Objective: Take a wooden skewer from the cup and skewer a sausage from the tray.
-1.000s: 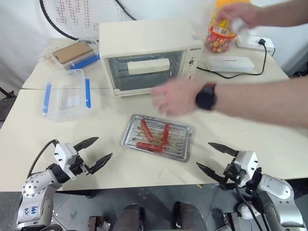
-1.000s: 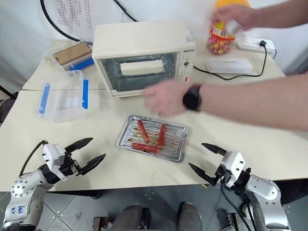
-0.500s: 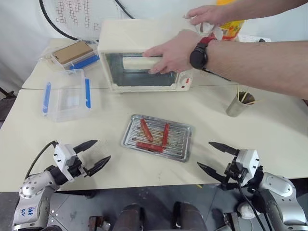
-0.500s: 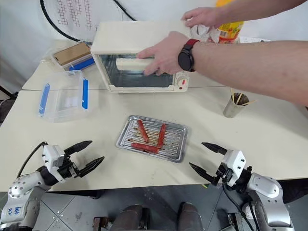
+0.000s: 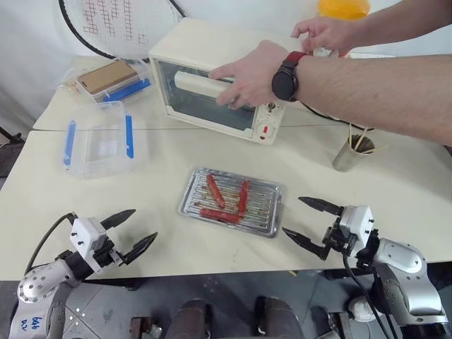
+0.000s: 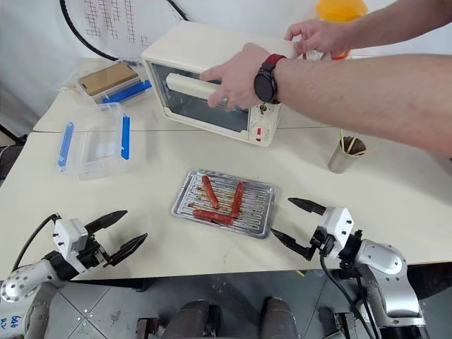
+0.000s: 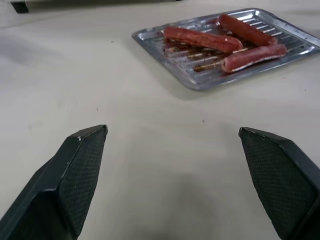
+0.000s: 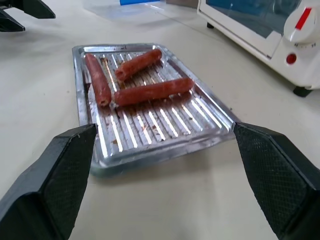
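Oven [image 5: 226, 85] turned askew; ridged metal tray [image 5: 263, 215] unmoved.

Landmark: tray [image 5: 265, 212], near the middle of the table [image 5: 162, 247]'s front half.

- In the tray: three sausages [image 5: 224, 200], gathered in its left part.
- Behind the tray: toaster oven [image 5: 205, 67], turned at an angle; a person's hand [image 5: 244, 74] rests on its front.
- Behind-left of the tray: clear plastic box [image 5: 99, 140]; further behind that, a second box [image 5: 106, 78].
- Right and behind the tray: cup [image 5: 347, 154] with skewers [image 5: 360, 140] standing in it.
- Front-left of the tray, well apart: left gripper [image 5: 129, 231].
- Just right of the tray's front corner: right gripper [image 5: 305, 221].
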You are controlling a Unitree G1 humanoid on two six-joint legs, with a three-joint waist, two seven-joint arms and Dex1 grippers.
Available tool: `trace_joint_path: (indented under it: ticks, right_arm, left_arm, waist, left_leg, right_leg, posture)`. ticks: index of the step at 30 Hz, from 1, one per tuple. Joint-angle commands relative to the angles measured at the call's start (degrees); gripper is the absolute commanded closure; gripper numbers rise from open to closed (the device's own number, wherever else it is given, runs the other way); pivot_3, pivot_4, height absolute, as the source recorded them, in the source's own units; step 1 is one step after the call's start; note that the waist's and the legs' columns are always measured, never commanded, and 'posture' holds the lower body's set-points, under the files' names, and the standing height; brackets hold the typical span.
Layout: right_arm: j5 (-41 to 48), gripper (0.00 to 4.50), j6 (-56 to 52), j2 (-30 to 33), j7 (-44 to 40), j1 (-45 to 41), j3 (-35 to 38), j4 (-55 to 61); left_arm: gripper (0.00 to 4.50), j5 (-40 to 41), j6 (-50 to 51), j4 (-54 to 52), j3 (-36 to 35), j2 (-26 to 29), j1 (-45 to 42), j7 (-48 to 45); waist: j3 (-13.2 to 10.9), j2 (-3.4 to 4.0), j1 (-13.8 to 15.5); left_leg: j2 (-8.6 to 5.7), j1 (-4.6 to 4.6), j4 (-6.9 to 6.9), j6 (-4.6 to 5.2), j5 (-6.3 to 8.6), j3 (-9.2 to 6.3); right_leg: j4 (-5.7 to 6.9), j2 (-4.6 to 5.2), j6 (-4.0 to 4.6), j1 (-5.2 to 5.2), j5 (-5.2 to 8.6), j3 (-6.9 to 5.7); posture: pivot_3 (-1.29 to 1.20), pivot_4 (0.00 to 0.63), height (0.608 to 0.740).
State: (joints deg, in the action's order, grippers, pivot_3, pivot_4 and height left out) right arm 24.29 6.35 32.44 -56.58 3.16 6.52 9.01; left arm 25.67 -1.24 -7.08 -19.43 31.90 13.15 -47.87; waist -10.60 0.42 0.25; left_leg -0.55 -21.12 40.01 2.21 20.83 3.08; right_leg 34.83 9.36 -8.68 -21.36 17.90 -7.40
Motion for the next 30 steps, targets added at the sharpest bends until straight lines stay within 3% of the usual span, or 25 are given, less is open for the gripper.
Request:
trace_joint_path:
  ticks: [1,7,10,13,17,23,30]
  right_arm:
    - [0.31,0.0,0.83,-0.41,0.41,-0.28,0.53,0.34]
    - [0.04,0.0,0.92,-0.79,0.92,-0.48,0.62,-0.19]
    - [-0.08,0.0,1.28,-1.6,2.78,0.15,1.77,-0.3]
    - [-0.18,0.0,2.3,-4.09,7.02,2.19,4.24,-1.02]
    - [-0.48,0.0,3.92,-6.19,8.85,3.74,4.8,-1.71]
    - [-1.12,0.0,6.55,-7.31,7.99,3.97,3.33,-3.89]
    - [-1.6,0.0,7.97,-6.17,6.17,2.78,2.72,-4.96]
  left_arm:
    - [0.02,-0.91,-0.33,-3.28,-1.4,-1.48,-0.4,4.67]
    - [0.02,-3.8,-0.12,-5.89,-1.44,-2.33,0.08,9.91]
    - [0.02,-8.65,1.03,-8.3,-2.51,-5.12,-0.94,19.51]
    - [0.02,-7.6,5.45,-12.82,-4.52,-8.62,-0.21,26.3]
    - [0.02,-8.47,7.65,-15.65,-3.74,-10.79,1.91,28.81]
    - [0.02,-7.94,8.27,-14.0,-0.51,-7.03,1.44,22.48]
    - [0.02,-4.68,7.09,-9.97,2.41,-0.1,0.14,8.45]
  waist:
    - [0.0,0.0,0.05]
    - [0.0,0.0,-0.05]
    - [0.0,-0.01,0.03]
    - [0.03,-0.05,0.33]
    - [0.04,-0.06,0.66]
    - [0.04,-0.07,1.09]
    - [0.06,-0.05,0.93]
  left_leg:
    - [0.0,0.0,0.0,0.0,0.0,0.0]
    - [0.0,0.0,0.0,0.0,0.0,0.01]
    - [0.0,0.0,0.0,0.0,0.0,0.01]
    - [0.0,-0.01,0.0,0.0,0.0,-0.01]
    - [-0.01,-0.01,-0.01,-0.01,0.0,0.01]
    - [0.0,0.01,0.01,-0.01,0.0,0.08]
    - [0.0,0.01,0.0,-0.01,0.0,0.09]
  right_leg:
    - [0.0,0.0,0.0,0.0,0.0,0.0]
    - [0.0,0.0,0.0,-0.01,0.0,0.0]
    - [-0.01,0.0,0.0,0.0,0.0,0.01]
    - [0.01,0.0,0.0,0.0,0.0,0.01]
    - [0.0,0.0,0.0,-0.01,0.0,0.03]
    - [-0.01,-0.01,0.0,-0.01,0.0,0.07]
    - [-0.01,-0.01,0.0,-0.04,0.0,0.09]
  posture:
    - [0.0,0.15,0.74]
    - [0.0,0.15,0.74]
    - [0.0,0.15,0.74]
    - [0.0,0.15,0.74]
    - [0.0,0.15,0.74]
    - [0.0,0.15,0.74]
    - [0.0,0.15,0.74]
